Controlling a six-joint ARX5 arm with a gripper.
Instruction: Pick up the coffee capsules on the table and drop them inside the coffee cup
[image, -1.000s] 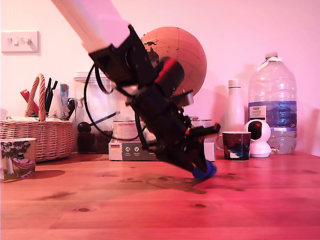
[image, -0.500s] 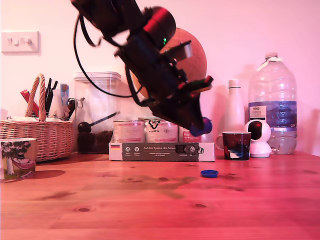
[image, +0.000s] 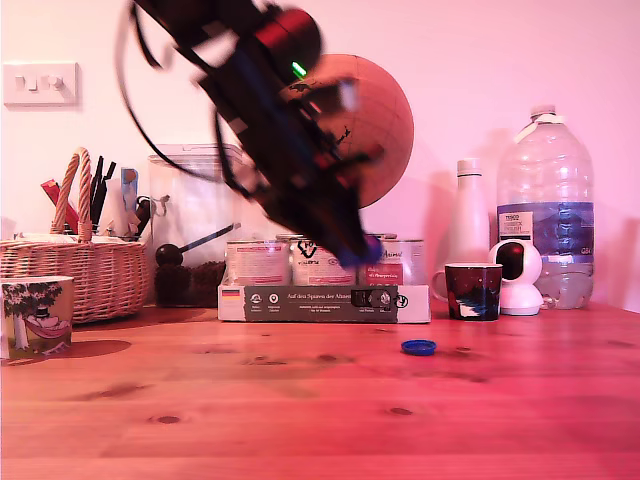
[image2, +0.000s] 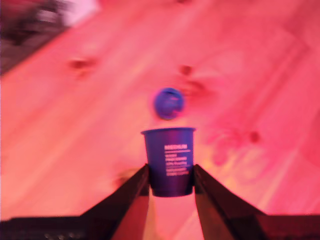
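With the gripper (image2: 170, 172) pinching the blue capsule (image2: 169, 161), carry it level to above the tree-printed cup (image: 36, 316).

Exterior view: low, near worktop (image: 320, 420) level, facing the back wall. Wrist view: close, looking down past the gripper (image2: 170, 181). Shared: worktop and blue disc (image: 419, 347).
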